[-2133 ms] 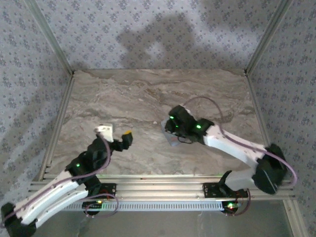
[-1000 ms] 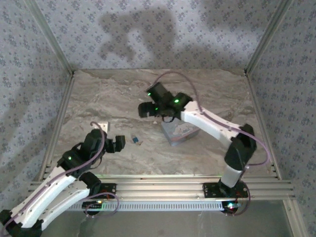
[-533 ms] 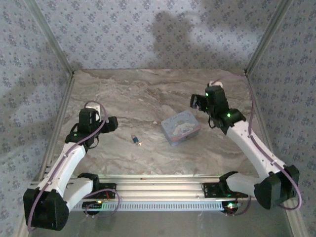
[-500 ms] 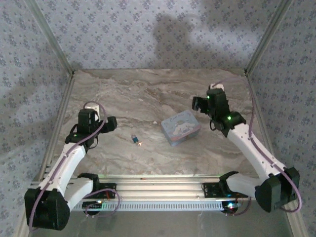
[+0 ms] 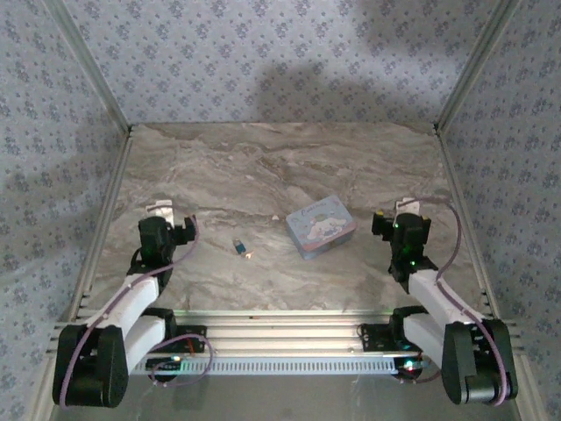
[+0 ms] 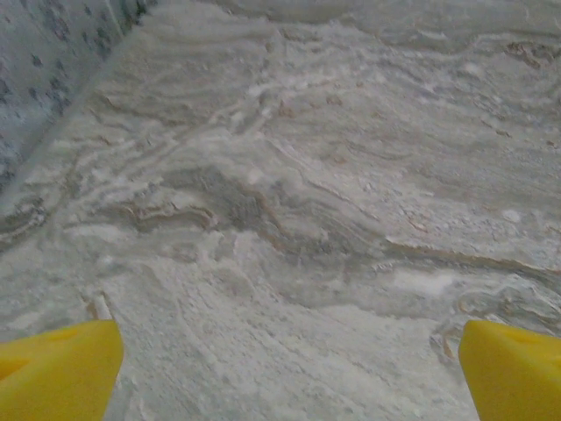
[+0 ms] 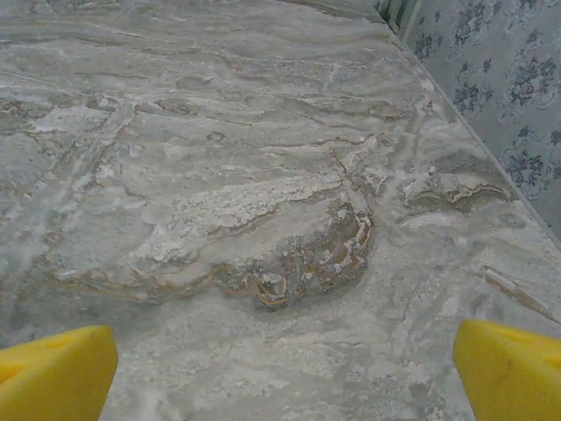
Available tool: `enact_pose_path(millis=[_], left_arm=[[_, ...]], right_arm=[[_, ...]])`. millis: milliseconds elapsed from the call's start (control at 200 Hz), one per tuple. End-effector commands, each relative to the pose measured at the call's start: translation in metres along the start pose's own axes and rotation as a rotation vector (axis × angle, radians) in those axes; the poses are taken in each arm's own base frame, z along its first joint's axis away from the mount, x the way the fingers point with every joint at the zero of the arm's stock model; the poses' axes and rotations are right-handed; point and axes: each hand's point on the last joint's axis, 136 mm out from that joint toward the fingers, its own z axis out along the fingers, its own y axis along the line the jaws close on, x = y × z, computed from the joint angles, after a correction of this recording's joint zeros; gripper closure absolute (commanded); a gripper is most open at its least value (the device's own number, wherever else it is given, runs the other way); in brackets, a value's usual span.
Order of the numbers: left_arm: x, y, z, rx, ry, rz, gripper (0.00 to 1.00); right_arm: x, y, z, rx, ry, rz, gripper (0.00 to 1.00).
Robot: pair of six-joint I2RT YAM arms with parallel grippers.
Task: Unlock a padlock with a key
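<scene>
The tiny dark-blue padlock (image 5: 237, 246) lies on the marble table, left of the middle. The brass-yellow key (image 5: 249, 254) rests right beside it, at its lower right. My left gripper (image 5: 187, 231) is folded back at the near left, a short way left of the lock, with nothing in it. Its yellow fingertips (image 6: 58, 368) stand far apart over bare marble, so it is open. My right gripper (image 5: 379, 223) is folded back at the near right, beyond the tin. Its yellow fingertips (image 7: 54, 373) are also wide apart over bare marble, holding nothing.
A pale blue rectangular tin (image 5: 321, 225) with a cartoon lid lies between the padlock and my right gripper. Patterned walls and metal posts (image 5: 107, 103) close in the table on three sides. The aluminium rail (image 5: 280, 329) runs along the near edge.
Both arms have drawn back from the middle of the table and folded down near their bases. The padlock, key and tin lie where they were half a second ago.
</scene>
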Motion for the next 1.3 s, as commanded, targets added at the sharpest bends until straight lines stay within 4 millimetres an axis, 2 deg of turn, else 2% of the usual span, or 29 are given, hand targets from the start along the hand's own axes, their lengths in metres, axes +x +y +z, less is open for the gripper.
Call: enact_pose_path(millis=[0,140,270,475,545,620,650,749,1294], left_arm=[[-0.044,0.005,-0.003,-0.03,-0.229,-0.004,0.02],[-0.042,-0.002,0.008,0.001,-0.249,0.026,0.02],[-0.032,-0.008,0.028,0.016,-0.209,0.041,0.02],[-0.019,-0.012,0.065,0.015,-0.124,0.06,0.02],[-0.013,-0.009,0.078,0.008,-0.086,0.047,0.02],[-0.011,-0.004,0.084,0.032,-0.034,0.012,0.02],[-0.011,-0.003,0.085,0.04,-0.032,0.0,0.02],[-0.011,-0.003,0.086,0.043,-0.024,-0.003,0.02],[-0.011,-0.003,0.086,0.044,-0.025,-0.003,0.02]], right_arm=[[-0.045,0.014,-0.004,-0.095,-0.242,-0.02,0.0],[-0.038,0.022,0.008,-0.144,-0.256,-0.026,0.0],[-0.028,0.028,0.026,-0.154,-0.236,-0.051,0.0],[-0.01,0.023,0.052,-0.096,-0.183,-0.04,0.0],[-0.016,0.019,0.059,-0.046,-0.169,-0.032,0.0],[-0.014,0.018,0.071,-0.034,-0.104,-0.032,0.0],[-0.009,0.019,0.075,-0.042,-0.067,-0.023,0.0],[-0.012,0.009,0.078,-0.049,-0.056,0.026,0.0],[-0.012,0.009,0.078,-0.048,-0.054,0.022,0.0]])
